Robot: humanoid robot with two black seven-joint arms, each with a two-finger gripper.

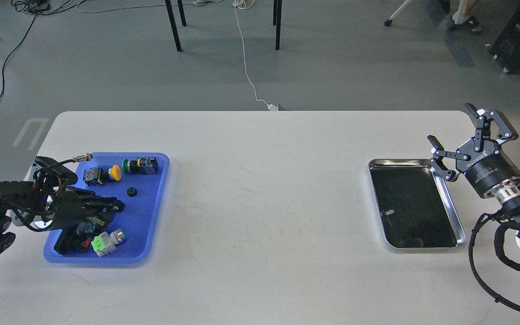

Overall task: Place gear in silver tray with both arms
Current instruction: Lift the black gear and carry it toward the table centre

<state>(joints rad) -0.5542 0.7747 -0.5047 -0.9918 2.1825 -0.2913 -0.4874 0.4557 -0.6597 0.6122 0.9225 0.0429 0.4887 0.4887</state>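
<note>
Right gripper (pixel 463 137) spread wide beside silver tray (pixel 446 198), left gripper (pixel 111 206) unclear, over blue tray (pixel 158 198)

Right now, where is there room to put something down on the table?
The widest bare patch of table lies between the blue tray and the silver tray. The silver tray's dark bottom also looks bare. The blue tray is crowded: switches, a small black gear, and the left gripper over it. The right gripper hangs open beside the silver tray's right rim.

Silver tray (pixel 452 212) R of gear tray (pixel 160 180)
</note>
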